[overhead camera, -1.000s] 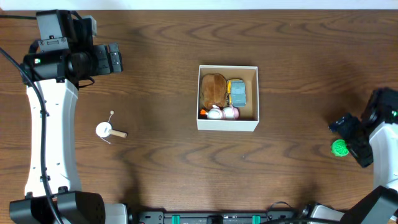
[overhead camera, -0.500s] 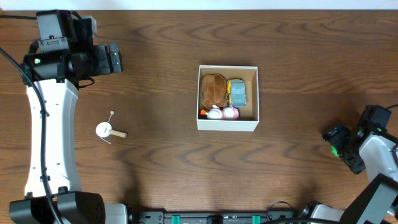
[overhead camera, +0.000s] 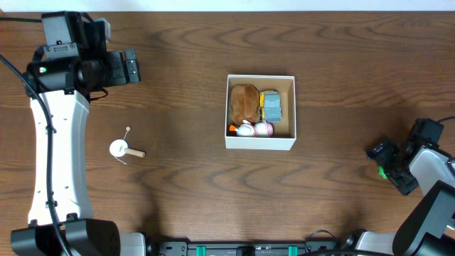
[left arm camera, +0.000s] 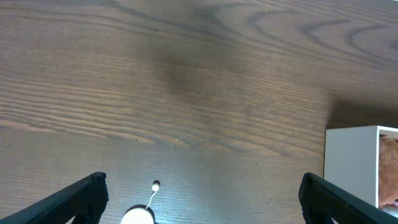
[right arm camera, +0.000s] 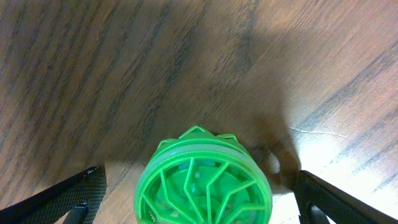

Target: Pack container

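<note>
The container (overhead camera: 260, 143), a square white box with a brown inside, sits mid-table and holds a brown plush toy (overhead camera: 244, 102), a grey and yellow toy (overhead camera: 271, 106) and a small pink and white toy (overhead camera: 256, 129). Its corner shows in the left wrist view (left arm camera: 351, 168). My right gripper (overhead camera: 386, 168) is open at the right edge, its fingers on either side of a round green toy (right arm camera: 203, 182) that rests on the table. My left gripper (overhead camera: 131, 67) is open and empty, high at the far left.
A small white disc toy with a wooden peg and a thin wire (overhead camera: 119, 148) lies on the left side of the wooden table; it also shows in the left wrist view (left arm camera: 138, 215). The table's dark wood runs between it and the box.
My right gripper has moved left and down over the green toy, which now lies between its fingers. The left arm has not moved.
</note>
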Controlling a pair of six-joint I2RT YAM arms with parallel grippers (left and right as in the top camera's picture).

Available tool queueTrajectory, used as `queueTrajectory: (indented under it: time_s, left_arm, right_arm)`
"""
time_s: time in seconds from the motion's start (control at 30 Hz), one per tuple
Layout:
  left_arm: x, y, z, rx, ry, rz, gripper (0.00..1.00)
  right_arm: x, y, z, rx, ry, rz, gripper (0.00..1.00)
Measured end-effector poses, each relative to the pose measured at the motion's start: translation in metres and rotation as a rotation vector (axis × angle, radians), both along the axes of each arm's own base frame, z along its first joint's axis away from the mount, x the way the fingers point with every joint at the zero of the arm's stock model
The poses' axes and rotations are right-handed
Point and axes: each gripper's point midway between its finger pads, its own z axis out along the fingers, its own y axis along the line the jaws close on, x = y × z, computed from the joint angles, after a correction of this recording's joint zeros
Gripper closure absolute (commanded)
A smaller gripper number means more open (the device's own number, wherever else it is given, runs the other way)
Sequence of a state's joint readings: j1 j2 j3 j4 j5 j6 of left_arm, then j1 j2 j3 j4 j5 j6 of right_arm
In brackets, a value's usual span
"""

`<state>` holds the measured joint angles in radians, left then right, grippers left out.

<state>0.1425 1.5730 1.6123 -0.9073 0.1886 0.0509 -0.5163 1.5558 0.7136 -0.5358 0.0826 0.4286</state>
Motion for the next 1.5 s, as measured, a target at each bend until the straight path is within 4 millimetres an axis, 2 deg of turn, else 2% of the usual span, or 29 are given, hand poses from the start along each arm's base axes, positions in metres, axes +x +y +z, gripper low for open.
queueTrajectory:
  time_s: [0.17, 0.43, 0.87, 0.97, 1.27, 1.47, 1.5]
  left_arm:
    - [-0.0001, 0.0, -0.0001, 0.0, 0.0, 0.0, 0.02]
    - [-0.0001, 0.0, -0.0001, -0.001, 0.0, 0.002, 0.02]
    - [0.0, 0.0, 0.0, -0.001, 0.0, 0.002, 0.02]
    - [-0.0001, 0.0, -0.0001, -0.001, 0.0, 0.002, 0.02]
    - [-0.0001, 0.0, -0.0001, -0.001, 0.0, 0.002, 0.02]
    - [-0.0011, -0.0002, -0.0008, -0.002, 0.005, 0.002, 0.02]
    - [-0.0014, -0.0002, -0.001, -0.002, 0.007, 0.002, 0.02]
  right_arm:
    - [0.0009, -0.0005, 0.0001, -0.002, -0.002, 0.005, 0.19]
    - [0.0013, -0.0007, 0.0002, -0.004, -0.002, 0.012, 0.26]
    - [0.0016, -0.0008, 0.0003, -0.004, -0.002, 0.016, 0.5]
    - [0.002, -0.0011, 0.0006, -0.005, -0.003, 0.016, 0.51]
    - [0.002, -0.0011, 0.0007, -0.005, -0.002, 0.016, 0.84]
    - [-0.0008, 0.0029, 0.0033, 0.003, 0.03, 0.053, 0.87]
    - [0.0002, 0.0039, 0.0052, 0.002, 0.036, 0.065, 0.91]
